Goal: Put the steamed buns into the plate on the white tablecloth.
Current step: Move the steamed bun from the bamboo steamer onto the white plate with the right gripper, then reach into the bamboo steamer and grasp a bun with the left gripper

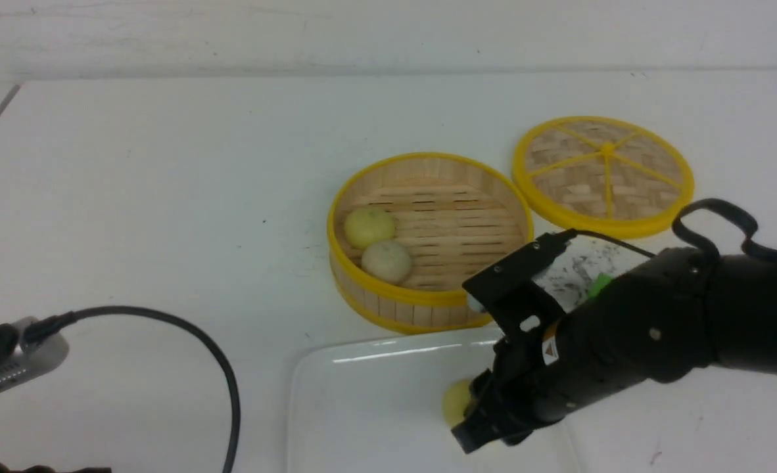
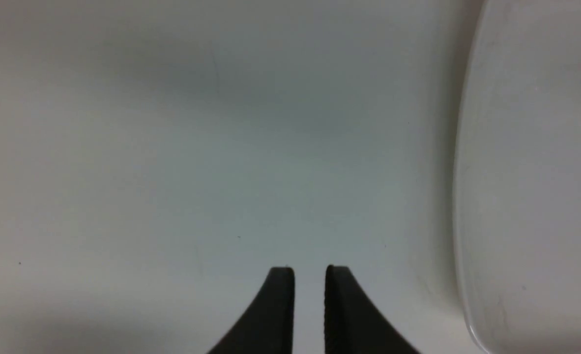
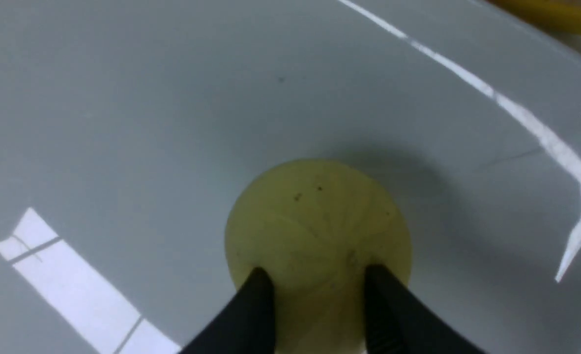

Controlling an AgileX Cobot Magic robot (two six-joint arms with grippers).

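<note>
My right gripper is opening around a pale yellow steamed bun, its fingertips still at the bun's sides. The bun is at the right part of the glossy white plate; I cannot tell whether the bun touches the plate. Another pale yellow bun and a greyish bun sit at the left inside the bamboo steamer. My left gripper is partly open and empty over the white tablecloth, left of the plate's edge.
The woven steamer lid lies flat behind and to the right of the steamer. A green cube shows behind my right arm, beside a patch of dark speckles. A black cable loops over the cloth left of the plate.
</note>
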